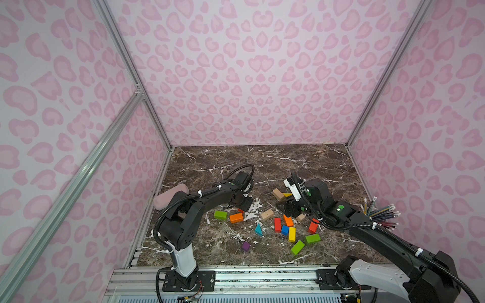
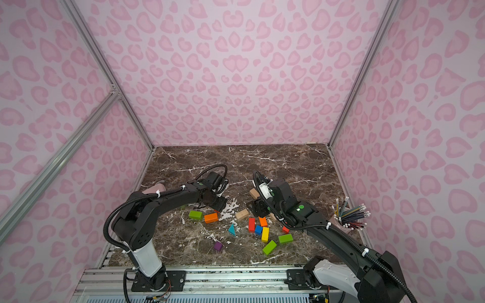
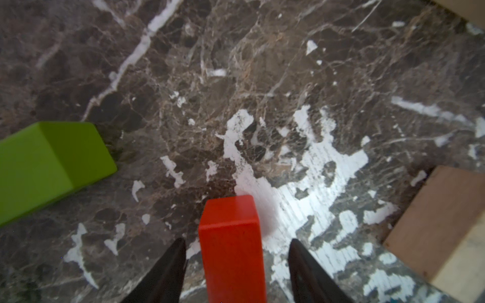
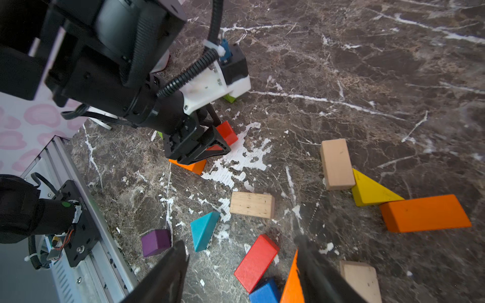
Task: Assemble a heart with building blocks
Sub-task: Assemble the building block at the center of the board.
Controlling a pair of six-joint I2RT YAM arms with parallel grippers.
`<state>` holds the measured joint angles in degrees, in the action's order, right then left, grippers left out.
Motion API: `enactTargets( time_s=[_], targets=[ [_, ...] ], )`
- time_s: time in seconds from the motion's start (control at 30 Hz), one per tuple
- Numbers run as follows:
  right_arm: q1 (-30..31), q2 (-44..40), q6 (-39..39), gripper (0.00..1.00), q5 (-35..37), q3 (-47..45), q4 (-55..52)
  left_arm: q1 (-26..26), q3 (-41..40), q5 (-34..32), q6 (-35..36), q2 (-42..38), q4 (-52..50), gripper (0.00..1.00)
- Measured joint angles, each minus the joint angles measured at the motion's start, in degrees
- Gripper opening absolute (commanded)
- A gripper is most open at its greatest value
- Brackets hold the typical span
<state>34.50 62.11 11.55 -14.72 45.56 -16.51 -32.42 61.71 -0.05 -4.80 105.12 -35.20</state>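
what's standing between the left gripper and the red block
Nothing visible. The red block lies between the open fingers of the left gripper, with only bare marble table in the gaps on either side. The green block and the plain wooden block sit off to the sides, clear of the fingers.

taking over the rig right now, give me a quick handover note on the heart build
Grippers: left gripper open, fingers either side of a red block, gaps visible, not yet gripped. The right gripper is open and empty, hanging over the main cluster.
Blocks: all loose on the marble table. The green brick and orange brick are by the left arm, the purple cube and teal wedge mid-table, and most others near the right arm.
Done: no heart shape visible.
Left: close on the red block, then lay out the whole heart.
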Motion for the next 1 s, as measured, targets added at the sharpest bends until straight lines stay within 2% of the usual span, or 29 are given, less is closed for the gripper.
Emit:
enactTargets(
  time_s=[0.23,0.33,0.73,1.0],
  targets=[
    [0.3,-5.1,1.6,0.69,-0.5,-1.7,-0.7,-2.1,0.5,-2.3,0.2,0.5,-0.1,0.32],
    [0.3,-8.0,1.9,0.73,-1.3,-3.0,-0.8,-3.4,1.4,-3.0,0.2,0.7,-0.2,0.27],
    [0.4,-21.0,4.0,0.97,-3.4,-5.6,-4.7,-8.7,9.4,-3.0,1.8,6.9,-0.9,0.25],
    [0.4,-26.2,5.4,0.99,-2.6,-6.2,-9.7,-10.4,16.8,-2.7,4.4,11.2,-2.1,0.25]
  ],
)
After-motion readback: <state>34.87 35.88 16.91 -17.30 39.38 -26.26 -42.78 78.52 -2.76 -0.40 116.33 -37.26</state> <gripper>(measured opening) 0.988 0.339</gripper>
